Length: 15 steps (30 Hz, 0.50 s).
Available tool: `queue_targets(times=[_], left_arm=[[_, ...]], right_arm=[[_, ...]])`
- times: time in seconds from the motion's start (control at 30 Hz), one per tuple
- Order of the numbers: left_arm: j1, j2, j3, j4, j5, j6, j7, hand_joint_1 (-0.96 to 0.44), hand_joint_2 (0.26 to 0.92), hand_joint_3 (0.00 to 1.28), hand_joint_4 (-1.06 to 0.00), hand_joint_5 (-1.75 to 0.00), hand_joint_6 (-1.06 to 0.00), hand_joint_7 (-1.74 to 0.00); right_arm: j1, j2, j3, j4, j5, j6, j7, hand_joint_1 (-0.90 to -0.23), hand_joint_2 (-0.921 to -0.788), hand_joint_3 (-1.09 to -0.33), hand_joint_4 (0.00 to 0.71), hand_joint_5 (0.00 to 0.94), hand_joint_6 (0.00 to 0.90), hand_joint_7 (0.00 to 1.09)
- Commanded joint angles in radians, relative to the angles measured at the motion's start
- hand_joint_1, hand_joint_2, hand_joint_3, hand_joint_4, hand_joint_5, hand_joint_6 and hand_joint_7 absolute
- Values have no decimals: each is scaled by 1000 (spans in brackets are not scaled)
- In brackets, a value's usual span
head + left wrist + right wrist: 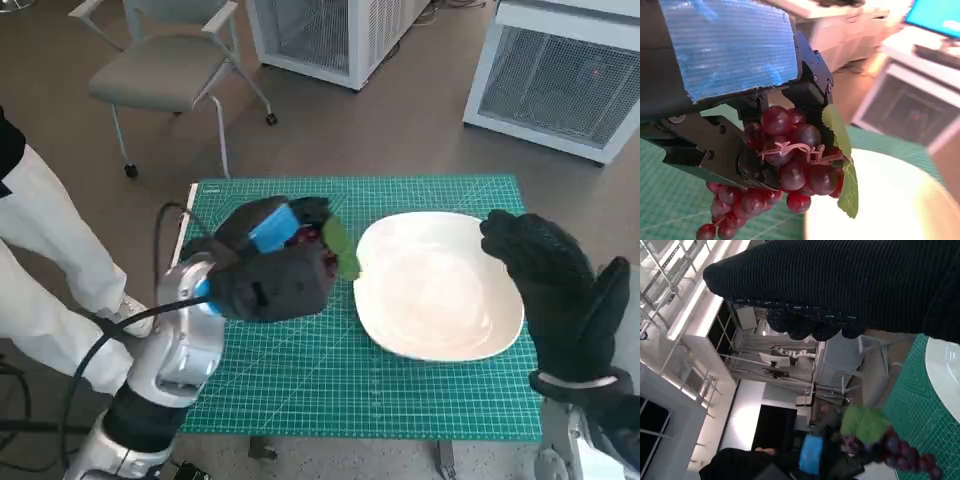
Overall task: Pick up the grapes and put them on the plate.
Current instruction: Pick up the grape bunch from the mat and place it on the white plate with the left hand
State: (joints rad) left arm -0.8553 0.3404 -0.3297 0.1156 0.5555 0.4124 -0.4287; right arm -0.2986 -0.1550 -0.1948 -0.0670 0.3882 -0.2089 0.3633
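The green mat (400, 390) covers the small table, and the white plate (440, 300) lies on its right half with nothing on it. At the plate's far-right edge the right hand (550, 275) hangs in its glove; from the head view it seems to hold nothing, but whether its fingers are spread or curled I cannot tell. The left hand (275, 270) hovers just left of the plate, and the left wrist view shows its fingers (725, 155) clamped round the grapes (790, 165) — a dark red bunch with a green leaf (842, 155), hanging clear of the mat. The right wrist view confirms the bunch is in the air, dangling beneath the hand.

So the pick-up looks done: the grapes are off the mat and carried, with the leaf near the plate's left rim and well above it. What is left, as I judge it, is the short carry over the plate, the lowering and the release — nothing rests on the plate yet.

No brand, label or readable writing shows; the mat bears only its printed grid lines.
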Motion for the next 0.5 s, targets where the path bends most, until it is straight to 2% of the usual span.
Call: queue_targets(times=[0.03, 0.33, 0.5], left_arm=[[-110, -51, -43, 45, 18, -33, 6, 1, 900, 13, -790, -1132, -748, -962], [-268, -164, -101, 195, 16, -102, 8, 1, 907, 25, -719, -1287, -787, -836], [-325, -208, -106, 283, 0, -166, 21, 2, 916, 44, -669, -1332, -753, -886]], right_arm=[[24, -6, -3, -3, 0, 12, -4, -381, -921, -632, 417, 699, 184, 971], [39, -5, -7, -21, 2, 19, -10, -381, -921, -633, 417, 698, 188, 971], [49, -6, -12, -33, 7, 25, -12, -381, -921, -634, 416, 699, 187, 971]])
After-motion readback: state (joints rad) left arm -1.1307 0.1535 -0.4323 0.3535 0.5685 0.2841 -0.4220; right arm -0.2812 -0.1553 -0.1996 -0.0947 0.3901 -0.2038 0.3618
